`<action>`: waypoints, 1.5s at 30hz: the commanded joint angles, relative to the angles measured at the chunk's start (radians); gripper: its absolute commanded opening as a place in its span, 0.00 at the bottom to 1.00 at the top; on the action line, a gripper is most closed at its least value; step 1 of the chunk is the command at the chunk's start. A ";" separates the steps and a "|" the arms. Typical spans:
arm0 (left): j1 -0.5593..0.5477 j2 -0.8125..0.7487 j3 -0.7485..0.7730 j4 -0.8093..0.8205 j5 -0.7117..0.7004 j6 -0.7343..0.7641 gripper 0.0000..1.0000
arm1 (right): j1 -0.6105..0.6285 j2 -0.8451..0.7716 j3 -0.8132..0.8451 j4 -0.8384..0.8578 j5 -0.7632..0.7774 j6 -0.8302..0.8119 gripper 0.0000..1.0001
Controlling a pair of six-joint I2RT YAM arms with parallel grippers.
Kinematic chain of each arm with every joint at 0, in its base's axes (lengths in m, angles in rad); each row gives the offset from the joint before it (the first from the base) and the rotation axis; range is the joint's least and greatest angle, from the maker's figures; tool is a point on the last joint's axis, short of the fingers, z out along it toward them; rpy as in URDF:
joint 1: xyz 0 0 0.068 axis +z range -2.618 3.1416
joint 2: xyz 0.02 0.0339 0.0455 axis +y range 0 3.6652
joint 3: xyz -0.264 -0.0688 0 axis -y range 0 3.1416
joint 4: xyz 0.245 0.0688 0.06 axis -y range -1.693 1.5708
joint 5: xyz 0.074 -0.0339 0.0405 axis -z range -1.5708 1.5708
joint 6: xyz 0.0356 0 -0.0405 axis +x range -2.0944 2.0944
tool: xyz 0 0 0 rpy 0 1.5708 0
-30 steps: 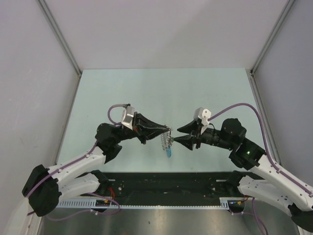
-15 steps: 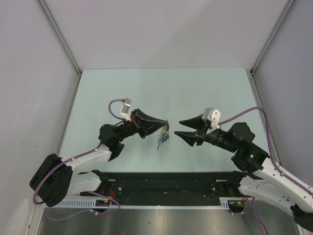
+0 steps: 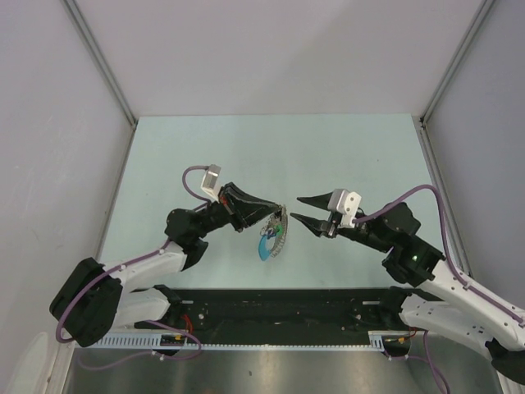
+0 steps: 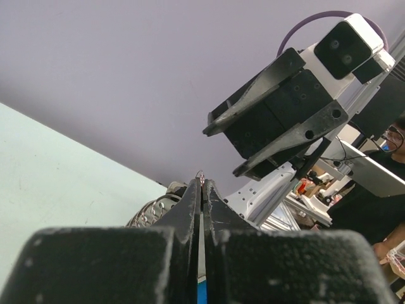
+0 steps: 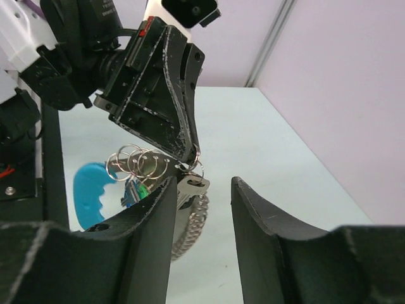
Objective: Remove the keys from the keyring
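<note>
Top: left end effector [image 3: 277,210] pinches keyring [image 3: 280,216] aloft so keys [image 3: 269,240] hang free below it | Left wrist: jaws clamped tight on keyring | Right wrist: right end effector [image 5: 202,190], half-spread and empty, just beside keyring, seemingly poised to pull keys.

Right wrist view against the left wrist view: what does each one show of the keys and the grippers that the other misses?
Only the right wrist view shows the hanging bunch: the keys, the blue piece and a coiled chain, framed by the open right gripper. Only the left wrist view shows the right gripper from outside, jaws apart, and a person at the right edge. Both show the left gripper shut on the keyring, several silvery rings and the pale table.
</note>
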 commanded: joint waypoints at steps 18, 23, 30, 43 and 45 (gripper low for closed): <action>0.006 -0.034 0.010 0.398 0.029 -0.016 0.00 | 0.003 0.114 0.008 0.111 -0.014 -0.086 0.35; 0.006 -0.043 0.009 0.362 0.003 -0.001 0.00 | 0.003 0.116 0.008 0.099 -0.007 -0.089 0.31; 0.006 -0.017 0.024 0.369 0.026 -0.016 0.00 | 0.005 0.119 0.008 0.095 -0.014 -0.103 0.30; 0.004 0.003 0.049 0.377 0.079 -0.038 0.00 | -0.001 0.119 0.008 0.052 -0.098 -0.113 0.32; 0.004 0.009 0.055 0.388 0.096 -0.047 0.01 | -0.004 0.116 0.008 0.044 -0.100 -0.121 0.29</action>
